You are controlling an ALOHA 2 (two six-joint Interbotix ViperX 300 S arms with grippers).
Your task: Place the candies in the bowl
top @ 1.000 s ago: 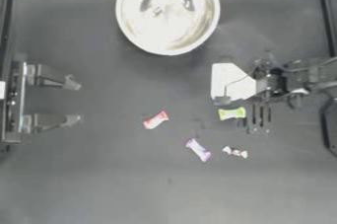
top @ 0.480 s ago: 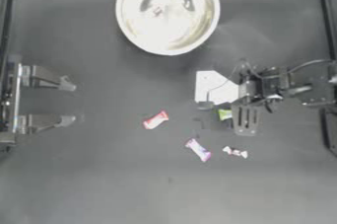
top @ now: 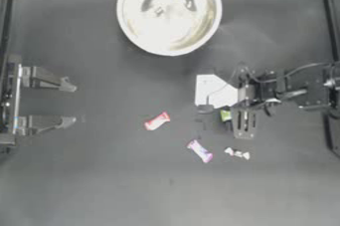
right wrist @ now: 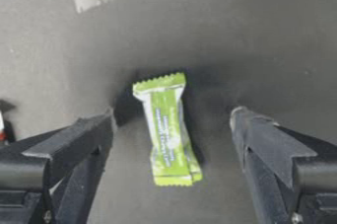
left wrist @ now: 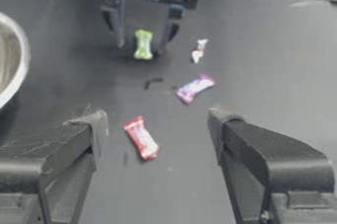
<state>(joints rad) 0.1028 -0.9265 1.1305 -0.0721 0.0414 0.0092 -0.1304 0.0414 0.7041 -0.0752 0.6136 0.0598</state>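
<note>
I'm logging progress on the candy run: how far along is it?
Done: nothing shows in the bowl but reflections. In hand: the right gripper, jaws open, straddles the green candy on the table. Left: the red candy, purple candy and whitish candy. The left gripper waits, open.

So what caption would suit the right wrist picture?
Right hand open over the yellow-green candy lying flat on the dark table.
</note>
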